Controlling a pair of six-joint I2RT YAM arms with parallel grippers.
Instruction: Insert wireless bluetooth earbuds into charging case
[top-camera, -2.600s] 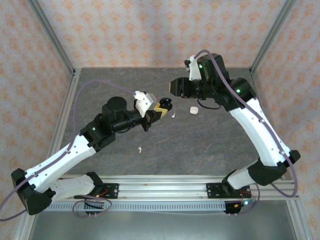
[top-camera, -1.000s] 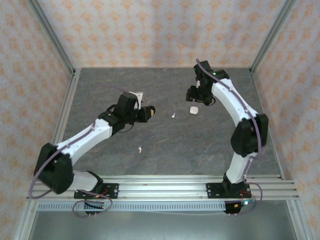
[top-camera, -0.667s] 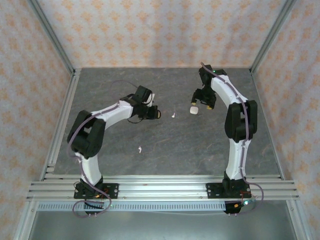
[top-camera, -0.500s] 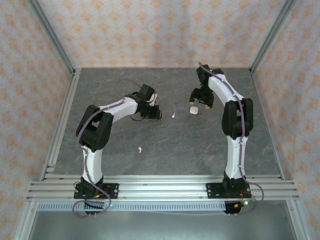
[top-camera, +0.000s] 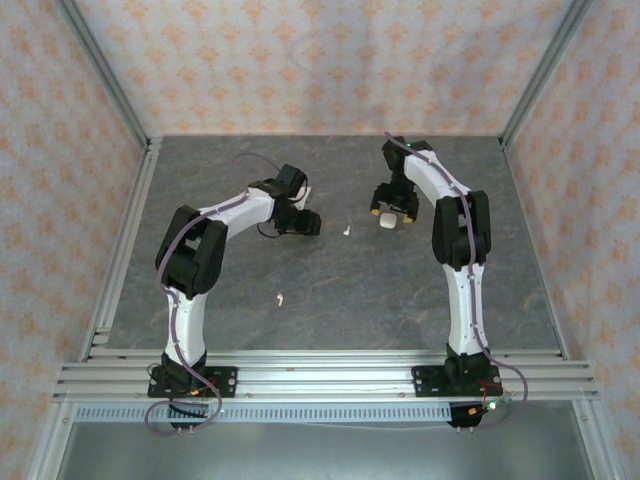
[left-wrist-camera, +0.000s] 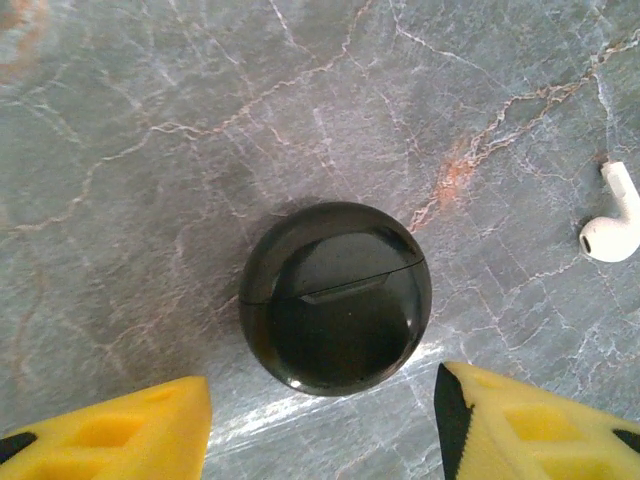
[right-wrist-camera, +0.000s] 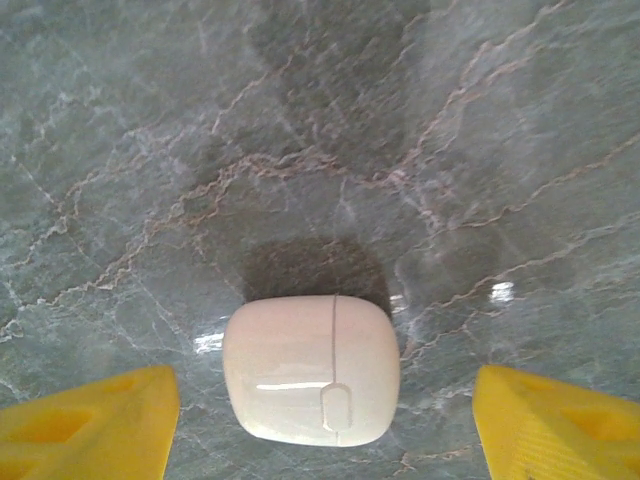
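My open left gripper (top-camera: 309, 226) straddles a closed round black plastic case (left-wrist-camera: 335, 298), my open right gripper (top-camera: 392, 212) a white plastic case (right-wrist-camera: 312, 368); lids need opening.

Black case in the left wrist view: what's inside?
The black case is shut, its seam closed, so the inside is hidden. One white earbud lies on the table beside it, not touching.

left end effector (left-wrist-camera: 320, 388): fingers cut by lower edge
right end effector (right-wrist-camera: 325, 390): same
white earbud (top-camera: 347, 231), top view: too small for detail
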